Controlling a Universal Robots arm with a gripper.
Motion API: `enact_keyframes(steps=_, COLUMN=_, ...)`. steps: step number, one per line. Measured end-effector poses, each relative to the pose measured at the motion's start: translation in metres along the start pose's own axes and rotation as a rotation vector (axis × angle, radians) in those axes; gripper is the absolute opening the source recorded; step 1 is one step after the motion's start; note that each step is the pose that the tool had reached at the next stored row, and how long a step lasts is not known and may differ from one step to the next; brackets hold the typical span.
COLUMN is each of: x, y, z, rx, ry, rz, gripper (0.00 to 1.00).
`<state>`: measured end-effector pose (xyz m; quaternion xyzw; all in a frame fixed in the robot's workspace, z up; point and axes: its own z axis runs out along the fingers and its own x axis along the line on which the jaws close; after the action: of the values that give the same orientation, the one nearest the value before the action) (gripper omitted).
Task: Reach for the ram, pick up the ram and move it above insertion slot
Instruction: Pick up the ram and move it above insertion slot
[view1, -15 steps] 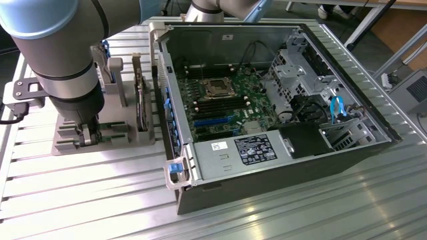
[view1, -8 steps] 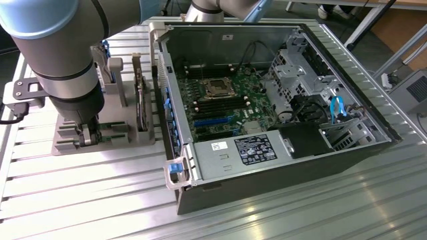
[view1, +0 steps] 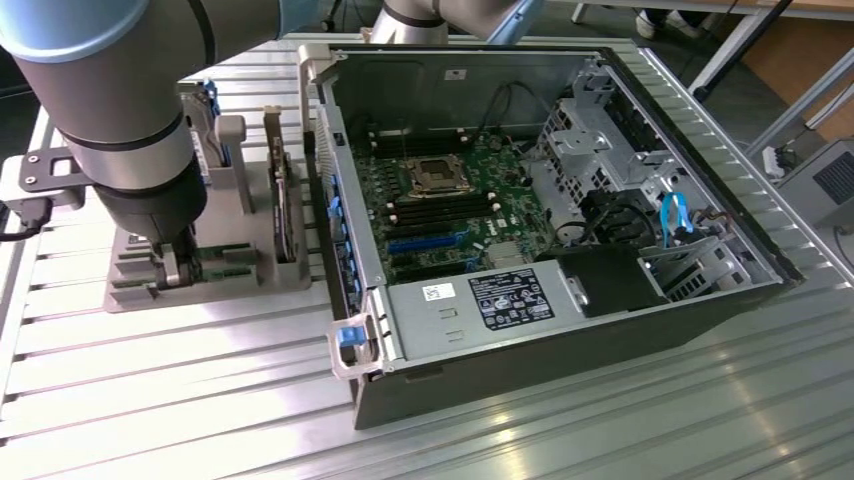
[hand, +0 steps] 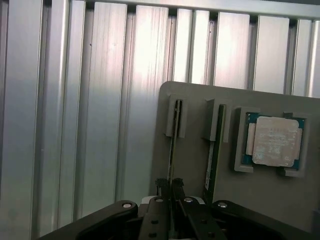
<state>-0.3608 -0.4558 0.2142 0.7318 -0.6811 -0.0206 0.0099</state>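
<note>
Jaws pinch the ram (hand: 173, 132) on its two flat sides in the wrist view, we think. It stands on edge in the grey holder (hand: 195, 165), beside another strip (hand: 215, 145) and a square chip (hand: 272, 141). In the exterior view the holder sits on the tabletop (view1: 160, 400), on the exterior view's left of the open computer (view1: 534, 200). We guess the ram is light, stiff and easy to break, so hold it gently near its top edge.

We see a robotics lab: an open black computer case (view1: 534, 375) on a ribbed aluminium table (view1: 174, 400), with a grey plastic parts holder (view1: 254, 275) and grey robot arm (view1: 114, 110) beside it.
</note>
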Motion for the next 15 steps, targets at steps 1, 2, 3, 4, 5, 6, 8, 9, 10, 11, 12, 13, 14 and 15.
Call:
enact_keyframes(steps=1, x=0.0, y=0.0001, z=-0.0021, rx=0.0, ry=0.0005, rz=0.0, gripper=0.14)
enact_keyframes(steps=2, x=0.0, y=0.0002, z=-0.0046, rx=0.0, ry=0.0008, rz=0.0, gripper=0.14)
enact_keyframes(steps=3, x=0.0, y=0.0003, z=-0.0064, rx=0.0, ry=0.0008, rz=0.0, gripper=0.14)
enact_keyframes(steps=4, x=0.0, y=0.0004, z=-0.009, rx=0.0001, ry=0.0008, rz=0.0, gripper=0.14)
enact_keyframes(steps=5, x=0.0, y=0.0004, z=-0.01, rx=0.0001, ry=0.0008, rz=0.0, gripper=0.14)
enact_keyframes(steps=6, x=0.0, y=0.0005, z=-0.0113, rx=-0.0001, ry=0.0008, rz=0.0, gripper=0.14)
enact_keyframes(steps=8, x=0.0, y=0.0008, z=-0.0188, rx=-0.0001, ry=0.0008, rz=0.0, gripper=0.14)
enact_keyframes(steps=9, x=0.0, y=0.0009, z=-0.0215, rx=0.0, ry=0.0008, rz=0.0, gripper=0.14)
enact_keyframes(steps=10, x=0.0, y=0.001, z=-0.024, rx=0.0, ry=0.0008, rz=0.0, gripper=0.14)
enact_keyframes(steps=11, x=0.0, y=0.0011, z=-0.0257, rx=0.0, ry=0.0008, rz=0.0, gripper=0.14)
enact_keyframes(steps=12, x=0.0, y=0.0012, z=-0.027, rx=0.0001, ry=0.0008, rz=0.0, gripper=0.14)
enact_keyframes(steps=13, x=0.0, y=0.0012, z=-0.0281, rx=0.0, ry=0.0008, rz=0.0, gripper=0.14)
enact_keyframes(steps=14, x=0.0, y=0.0013, z=-0.0291, rx=0.0, ry=0.0008, rz=0.0, gripper=0.14)
enact_keyframes(steps=15, x=-0.001, y=0.0013, z=-0.0301, rx=0.0, ry=0.0008, rz=0.0, gripper=0.14)
